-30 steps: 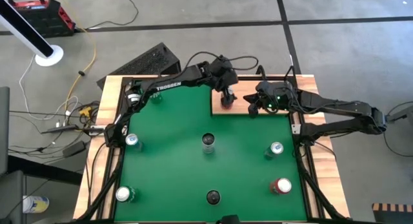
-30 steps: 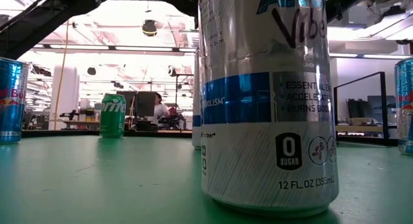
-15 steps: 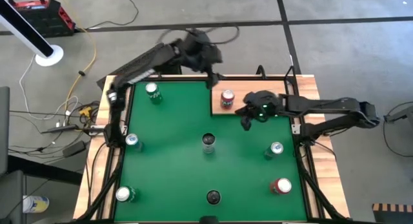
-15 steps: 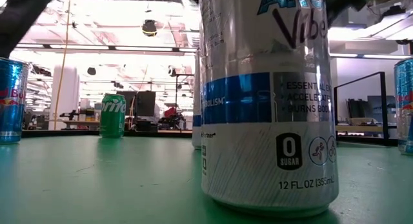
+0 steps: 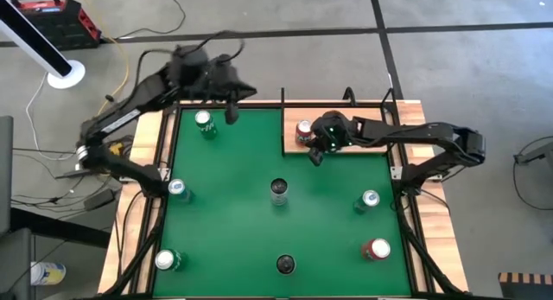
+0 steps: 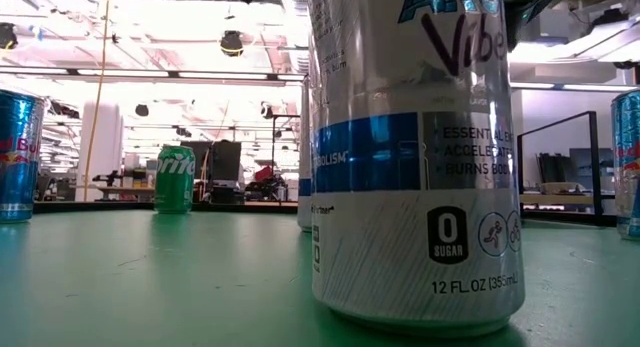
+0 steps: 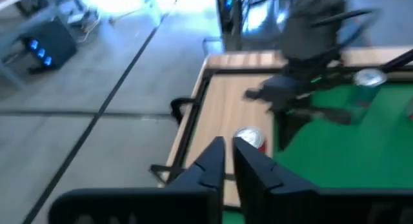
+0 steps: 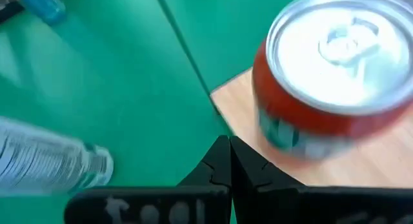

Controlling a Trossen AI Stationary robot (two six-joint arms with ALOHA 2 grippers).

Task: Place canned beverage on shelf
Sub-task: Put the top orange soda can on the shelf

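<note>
High view: red can (image 5: 303, 132) upright near shelf (image 5: 363, 137) corner edge.

You have a red can (image 8: 322, 95) with a silver lid just ahead of the right arm's closed black jaws, standing on the pale-wood shelf (image 8: 361, 166) with its thin black edge; the desk (image 5: 233, 205) is green felt; your low view shows a white can (image 6: 415, 157) with a blue band, a green can (image 6: 174, 178), and a blue-and-silver can (image 6: 18, 155).
</note>
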